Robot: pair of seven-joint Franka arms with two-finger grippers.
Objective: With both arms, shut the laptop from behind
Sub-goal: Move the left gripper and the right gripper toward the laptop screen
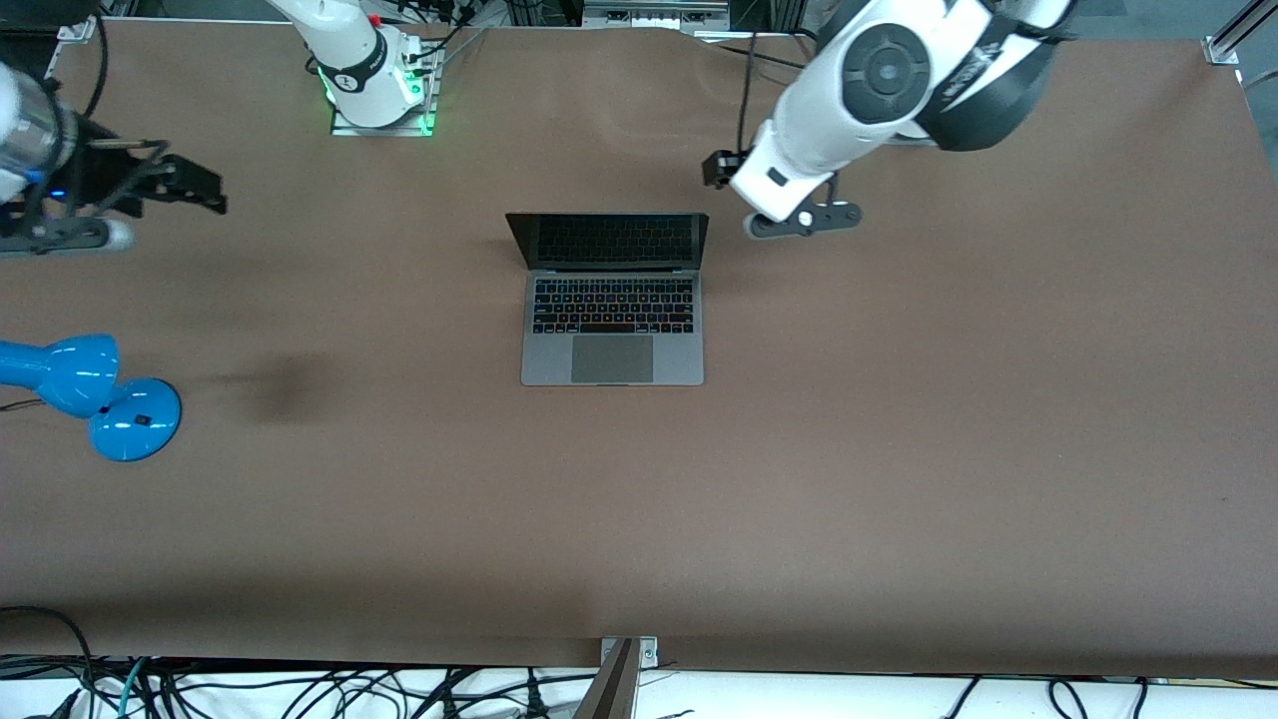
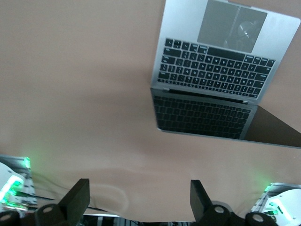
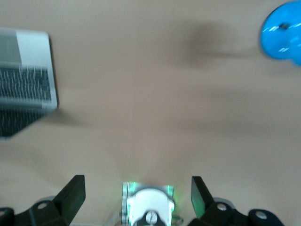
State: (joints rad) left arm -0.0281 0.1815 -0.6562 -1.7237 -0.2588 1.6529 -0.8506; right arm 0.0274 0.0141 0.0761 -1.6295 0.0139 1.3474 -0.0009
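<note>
The slim grey laptop [image 1: 612, 330] lies open at the table's middle, its dark screen [image 1: 611, 241] upright and facing the front camera. It also shows in the left wrist view [image 2: 221, 70] and at the edge of the right wrist view [image 3: 23, 80]. My left gripper [image 1: 721, 170] hovers over the table beside the lid, toward the left arm's end; its fingers [image 2: 77, 200] stand wide apart and hold nothing. My right gripper [image 1: 195, 185] hangs over the table at the right arm's end, well apart from the laptop; its fingers [image 3: 73, 193] are open and empty.
A blue desk lamp [image 1: 110, 399] stands at the right arm's end of the table, nearer the front camera than the right gripper; it also shows in the right wrist view [image 3: 282, 30]. The right arm's base [image 1: 379, 90] glows green. Cables hang below the table's front edge.
</note>
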